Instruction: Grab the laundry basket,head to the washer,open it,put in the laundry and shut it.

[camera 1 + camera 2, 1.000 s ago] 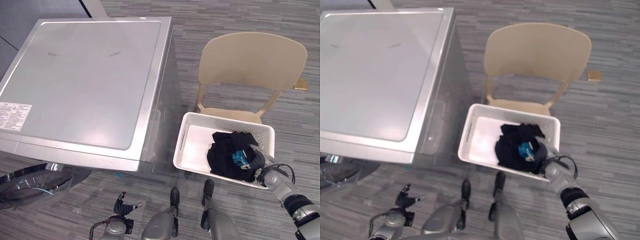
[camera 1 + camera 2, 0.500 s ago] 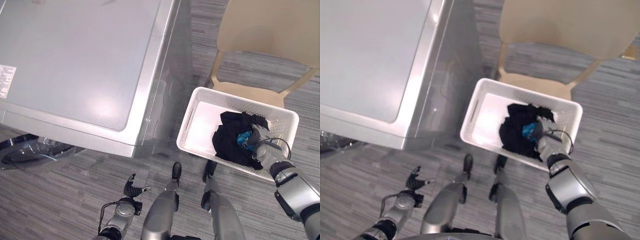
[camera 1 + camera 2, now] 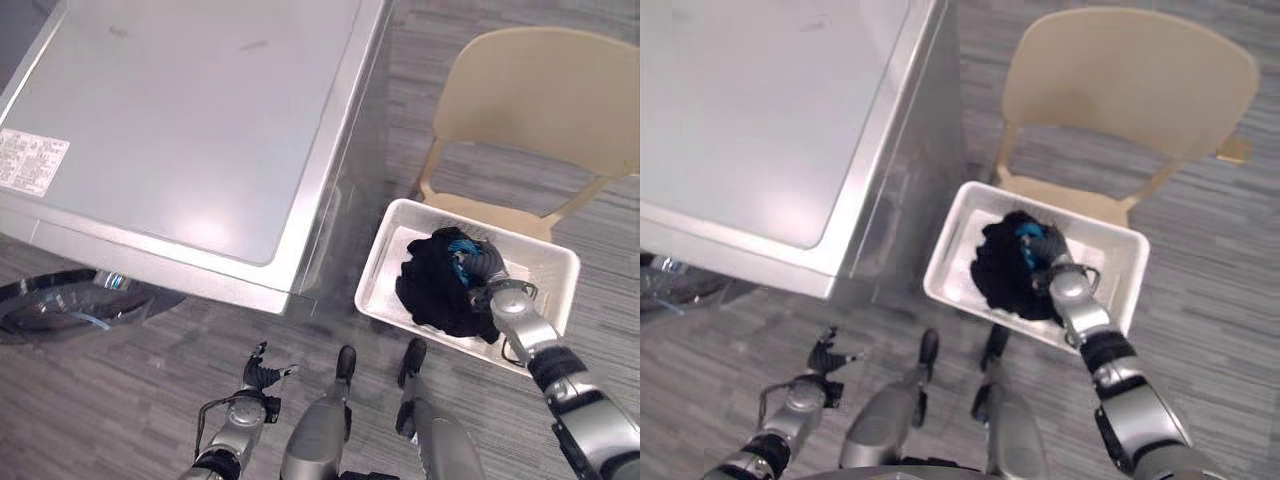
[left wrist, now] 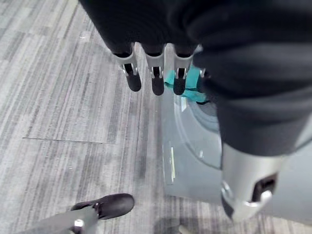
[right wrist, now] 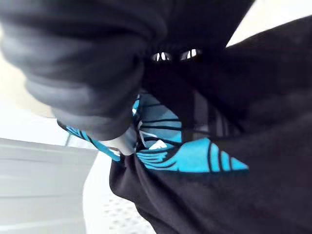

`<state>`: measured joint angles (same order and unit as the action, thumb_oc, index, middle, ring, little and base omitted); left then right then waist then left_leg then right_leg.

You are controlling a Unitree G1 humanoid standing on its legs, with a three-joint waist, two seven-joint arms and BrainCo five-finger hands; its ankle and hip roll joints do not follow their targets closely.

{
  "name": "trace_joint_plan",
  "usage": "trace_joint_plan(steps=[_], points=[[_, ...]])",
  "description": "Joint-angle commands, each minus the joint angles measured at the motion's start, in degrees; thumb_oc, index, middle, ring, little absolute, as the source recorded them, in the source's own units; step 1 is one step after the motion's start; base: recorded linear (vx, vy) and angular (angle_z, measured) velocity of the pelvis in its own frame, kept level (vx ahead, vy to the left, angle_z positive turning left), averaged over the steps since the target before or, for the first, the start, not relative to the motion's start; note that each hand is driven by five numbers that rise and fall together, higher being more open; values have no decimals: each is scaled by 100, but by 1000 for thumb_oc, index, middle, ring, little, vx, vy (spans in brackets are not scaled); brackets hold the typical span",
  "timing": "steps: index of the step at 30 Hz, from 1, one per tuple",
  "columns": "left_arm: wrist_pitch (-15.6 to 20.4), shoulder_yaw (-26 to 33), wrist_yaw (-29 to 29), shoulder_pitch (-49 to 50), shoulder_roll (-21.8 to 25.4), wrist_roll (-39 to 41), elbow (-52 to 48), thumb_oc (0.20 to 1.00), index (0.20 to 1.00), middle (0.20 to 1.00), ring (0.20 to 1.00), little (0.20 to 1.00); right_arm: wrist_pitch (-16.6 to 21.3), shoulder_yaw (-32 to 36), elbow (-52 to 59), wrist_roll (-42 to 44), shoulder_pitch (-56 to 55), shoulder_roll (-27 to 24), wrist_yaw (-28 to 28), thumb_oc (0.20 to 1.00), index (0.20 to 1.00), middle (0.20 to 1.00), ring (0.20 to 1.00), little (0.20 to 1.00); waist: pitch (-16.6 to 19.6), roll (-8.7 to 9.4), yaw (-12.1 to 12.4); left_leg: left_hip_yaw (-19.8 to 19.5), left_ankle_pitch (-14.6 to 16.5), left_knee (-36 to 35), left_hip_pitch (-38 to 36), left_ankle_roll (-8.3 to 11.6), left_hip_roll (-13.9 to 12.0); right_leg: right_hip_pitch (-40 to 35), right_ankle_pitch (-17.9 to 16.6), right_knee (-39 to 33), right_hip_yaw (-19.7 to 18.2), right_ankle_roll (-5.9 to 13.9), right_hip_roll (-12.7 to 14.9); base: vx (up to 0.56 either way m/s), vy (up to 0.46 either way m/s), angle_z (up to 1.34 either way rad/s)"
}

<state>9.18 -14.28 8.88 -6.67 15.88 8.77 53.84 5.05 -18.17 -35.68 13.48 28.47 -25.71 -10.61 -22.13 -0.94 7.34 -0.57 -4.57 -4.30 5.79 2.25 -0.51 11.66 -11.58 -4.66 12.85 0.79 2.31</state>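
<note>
The white laundry basket (image 3: pixel 376 262) stands on a beige chair to the right of the silver washer (image 3: pixel 190 130). A bundle of black clothing with a blue print (image 3: pixel 435 285) lies in the basket's middle. My right hand (image 3: pixel 488 268) is shut on it, and in the right wrist view the fingers are curled into the cloth (image 5: pixel 219 195). The washer's round door (image 3: pixel 60 310) stands open at the lower left. My left hand (image 3: pixel 260 378) hangs low near the floor, its fingers (image 4: pixel 153 73) straight and holding nothing.
The beige plastic chair (image 3: pixel 540 100) stands right under the basket. The washer's side wall is close to the basket's left edge. Grey striped carpet (image 3: pixel 130 420) lies in front of the washer and to the right of the basket.
My right hand has moved the black clothing left from the basket's right end to the middle. The camera has shifted. The left hand stays put.
</note>
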Motion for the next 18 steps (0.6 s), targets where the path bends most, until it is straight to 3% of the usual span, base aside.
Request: trace_joint_plan(steps=[1,3,5,10,14,17,18], points=[[-44,-26,-41,293,21,-77,158,1000,1000,1000,1000,1000,462,301,815,209,-520,-192,238,200,200,200,200,200,776,104,-123,40,92,-70,193,81,59,-427,1371,619,-172,498,184,56,74,-9],[-47,36,-64,356,21,-85,144,1000,1000,1000,1000,1000,517,387,1114,267,-676,-199,332,200,200,200,200,200,850,126,-162,69,146,-70,90,61,77,-512,1374,609,-194,518,197,60,104,-18],[-97,244,-152,589,-9,-214,133,1000,1000,1000,1000,1000,623,613,2270,396,-1265,-139,667,200,200,200,200,200,1093,165,-287,228,340,-70,-269,-58,137,-717,1380,663,-312,606,253,75,199,-27],[-103,318,-206,728,-6,-328,81,1000,1000,1000,1000,1000,705,665,2954,513,-1568,62,898,200,200,200,200,200,1125,203,-349,462,433,-70,-518,-146,128,-691,1341,910,-473,695,268,-36,129,-34],[-90,274,-167,579,140,-393,-66,1000,1000,1000,1000,1000,784,640,3140,541,-1648,158,910,200,200,200,200,200,1008,247,-365,461,292,-69,-433,-156,10,-533,1559,1574,-652,705,137,-194,3,-24],[-29,303,-101,455,386,-251,-719,1000,1000,1000,1000,1000,808,791,3244,364,-1760,115,817,200,200,200,200,200,1113,363,-211,260,-43,54,101,-111,-52,-882,2040,2451,-1046,563,-265,-307,-112,47],[-32,302,-101,459,390,-251,-724,1000,1000,1000,1000,1000,809,791,3244,363,-1762,119,818,200,200,200,200,200,1113,373,-212,261,-40,58,100,-112,-43,-880,2054,2464,-1046,565,-255,-328,-194,78]])
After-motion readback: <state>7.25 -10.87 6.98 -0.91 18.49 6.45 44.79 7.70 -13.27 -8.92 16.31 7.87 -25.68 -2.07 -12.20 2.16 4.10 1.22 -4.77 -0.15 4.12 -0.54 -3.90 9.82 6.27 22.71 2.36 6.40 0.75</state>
